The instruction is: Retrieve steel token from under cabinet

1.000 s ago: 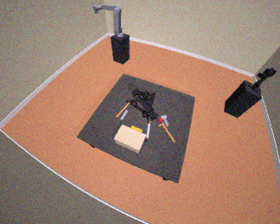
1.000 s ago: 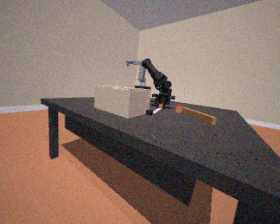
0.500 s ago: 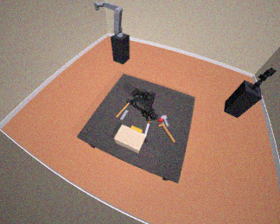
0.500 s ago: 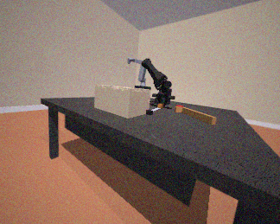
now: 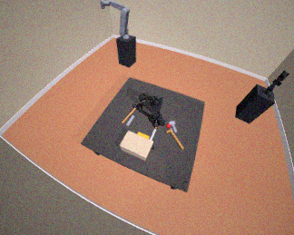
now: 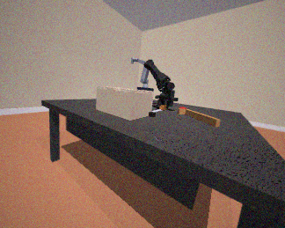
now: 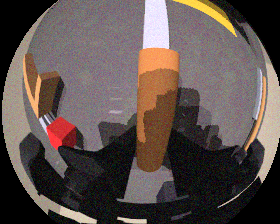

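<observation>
Pincer point(image 7: 146, 162) grips an orange-handled, pale-bladed tool point(image 7: 155, 97)

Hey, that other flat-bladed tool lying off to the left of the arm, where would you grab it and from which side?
Take the spare tool by its wooden handle end, coming straight down from above. It lies flat on the table with open space around it, and the handle looks thicker than the pale blade. The hand is already shut on a similar tool, so that would have to go down first.

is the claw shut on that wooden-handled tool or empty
Shut on it. In the wrist view the claw grips the brown handle of the flat-bladed tool, whose pale blade points toward the yellow marking.
</observation>
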Robot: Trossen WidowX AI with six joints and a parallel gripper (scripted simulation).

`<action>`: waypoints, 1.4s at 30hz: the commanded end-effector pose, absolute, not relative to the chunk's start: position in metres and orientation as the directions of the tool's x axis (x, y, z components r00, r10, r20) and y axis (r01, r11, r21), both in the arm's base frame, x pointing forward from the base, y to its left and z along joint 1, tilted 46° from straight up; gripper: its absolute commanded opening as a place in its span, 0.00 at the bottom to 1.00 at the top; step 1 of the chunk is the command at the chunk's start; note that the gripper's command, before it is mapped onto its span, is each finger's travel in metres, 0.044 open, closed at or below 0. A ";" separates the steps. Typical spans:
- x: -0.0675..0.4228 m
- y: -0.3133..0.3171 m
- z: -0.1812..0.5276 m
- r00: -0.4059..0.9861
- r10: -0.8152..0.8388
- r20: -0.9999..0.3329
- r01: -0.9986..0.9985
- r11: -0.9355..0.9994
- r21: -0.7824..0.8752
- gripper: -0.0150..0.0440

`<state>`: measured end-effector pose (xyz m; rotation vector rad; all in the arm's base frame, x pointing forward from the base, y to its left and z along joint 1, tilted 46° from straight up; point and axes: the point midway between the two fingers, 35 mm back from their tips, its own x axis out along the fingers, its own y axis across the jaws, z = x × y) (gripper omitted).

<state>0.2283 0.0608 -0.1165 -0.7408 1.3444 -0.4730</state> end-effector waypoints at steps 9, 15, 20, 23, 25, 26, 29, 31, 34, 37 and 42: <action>0.228 0.061 -0.117 0.184 -0.694 -0.696 -0.095 0.692 -0.716 0.59; 0.228 0.061 -0.117 0.186 -0.694 -0.695 -0.095 0.691 -0.716 0.68; 0.228 0.059 -0.118 0.186 -0.694 -0.695 -0.095 0.691 -0.716 0.71; 0.229 0.060 -0.118 0.186 -0.694 -0.695 -0.090 0.692 -0.716 0.71; 0.229 0.060 -0.118 0.186 -0.694 -0.695 -0.090 0.692 -0.716 0.71; 0.229 0.060 -0.118 0.186 -0.694 -0.695 -0.091 0.692 -0.716 0.71; 0.228 0.058 -0.119 0.186 -0.695 -0.695 -0.093 0.692 -0.716 0.71; 0.226 0.057 -0.120 0.186 -0.695 -0.695 -0.095 0.691 -0.716 0.71; 0.224 0.056 -0.121 0.186 -0.695 -0.695 -0.098 0.691 -0.717 0.71; 0.228 0.059 -0.120 0.189 -0.689 -0.700 -0.088 0.698 -0.711 0.67; 0.228 0.059 -0.120 0.189 -0.689 -0.700 -0.088 0.698 -0.711 0.48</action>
